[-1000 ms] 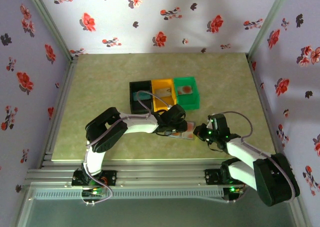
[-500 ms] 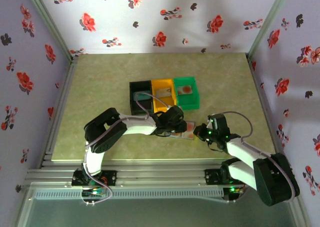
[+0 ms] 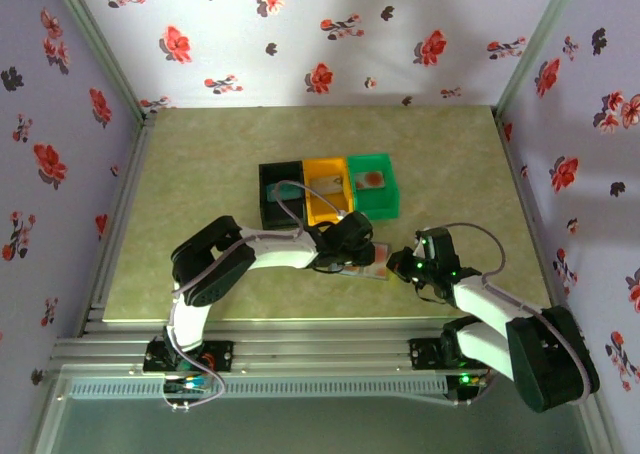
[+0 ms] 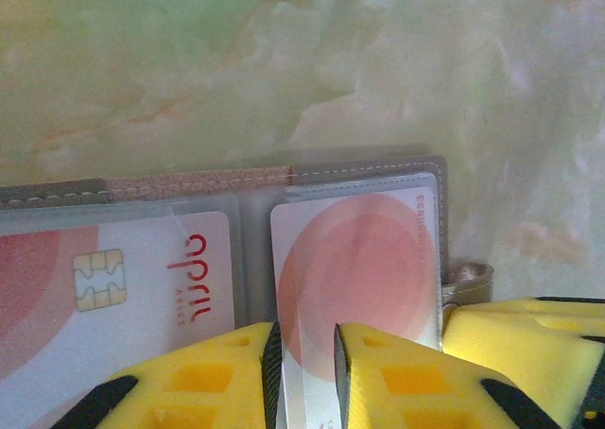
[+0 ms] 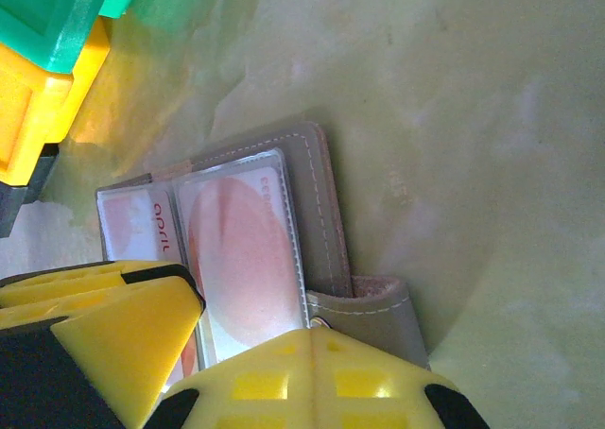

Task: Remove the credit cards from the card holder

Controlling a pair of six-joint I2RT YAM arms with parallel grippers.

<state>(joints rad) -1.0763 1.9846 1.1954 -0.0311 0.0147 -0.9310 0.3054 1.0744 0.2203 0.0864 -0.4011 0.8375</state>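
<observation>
almost nothing has shifted in the last second: your left arm's wrist dipped a touch and came back, and the right arm has held its place. the flat grey-silver two-panel card holder [image 4: 378, 171] lies open on the pale green marbled table [image 4: 284, 70], just in front of the row of black, orange and green plastic bins [image 3: 326, 189]. the pale credit card with a red-orange circle [image 4: 354, 259] sits in its clear sleeve. your left fingers [image 4: 304, 339] stand a narrow slit apart over that card's near edge; you cannot tell whether they grip it. your right fingers [image 5: 312, 382] are pressed together, resting on the holder's clasp tab.
</observation>
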